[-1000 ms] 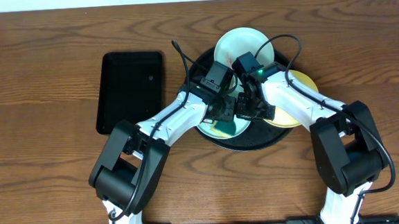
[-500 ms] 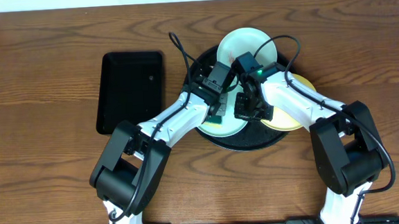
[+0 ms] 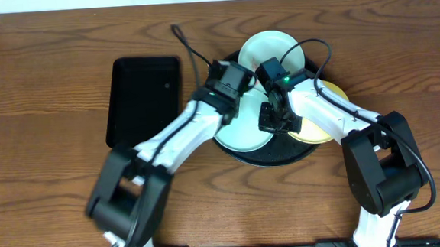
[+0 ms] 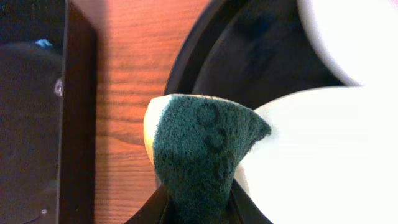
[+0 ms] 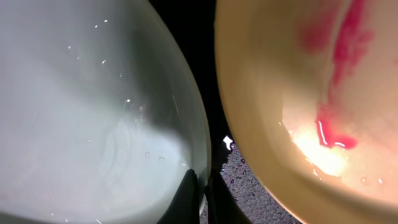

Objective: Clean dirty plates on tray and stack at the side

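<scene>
The round black tray (image 3: 277, 155) holds three plates. A mint-blue plate (image 3: 242, 136) lies at its front left, a second pale one (image 3: 266, 45) at the back, and a yellow plate (image 3: 320, 129) with red smears (image 5: 339, 56) at the right. My right gripper (image 3: 267, 125) is shut on the rim of the front mint-blue plate (image 5: 93, 112). My left gripper (image 3: 226, 100) is shut on a green and yellow scouring sponge (image 4: 202, 155), held over the tray's left rim (image 4: 186, 56) beside that plate (image 4: 323, 155).
A smaller rectangular black tray (image 3: 142, 97) lies on the wooden table (image 3: 45, 134) to the left of the round tray; its edge shows in the left wrist view (image 4: 78, 112). The right arm reaches over the round tray's middle, the left arm over its left side.
My left gripper has drawn the sponge off the middle of the front mint-blue plate, back and left to the tray's rim. The right gripper has kept its hold on the plate's rim.
</scene>
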Action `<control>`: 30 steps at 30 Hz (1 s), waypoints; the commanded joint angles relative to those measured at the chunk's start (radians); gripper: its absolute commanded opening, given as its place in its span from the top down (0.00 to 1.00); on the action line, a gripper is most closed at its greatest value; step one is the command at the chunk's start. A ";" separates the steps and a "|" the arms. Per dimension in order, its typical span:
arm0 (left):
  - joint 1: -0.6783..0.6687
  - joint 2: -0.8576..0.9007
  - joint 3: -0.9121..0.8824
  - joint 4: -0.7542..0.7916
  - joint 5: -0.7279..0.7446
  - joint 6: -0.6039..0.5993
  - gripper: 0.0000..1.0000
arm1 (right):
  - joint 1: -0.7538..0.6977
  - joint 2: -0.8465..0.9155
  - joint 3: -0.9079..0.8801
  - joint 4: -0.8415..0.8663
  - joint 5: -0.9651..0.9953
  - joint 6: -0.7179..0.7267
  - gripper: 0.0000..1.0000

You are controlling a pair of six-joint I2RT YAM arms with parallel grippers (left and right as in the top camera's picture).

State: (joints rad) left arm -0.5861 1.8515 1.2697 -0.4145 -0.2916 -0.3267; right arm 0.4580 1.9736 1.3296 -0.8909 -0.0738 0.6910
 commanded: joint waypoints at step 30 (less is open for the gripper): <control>0.053 0.106 0.006 -0.022 0.432 -0.144 0.33 | 0.022 0.009 -0.005 -0.006 -0.033 -0.027 0.98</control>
State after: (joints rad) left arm -0.5346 1.9598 1.2701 -0.4187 0.1791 -0.5533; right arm 0.4580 1.9736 1.3296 -0.8909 -0.0696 0.6907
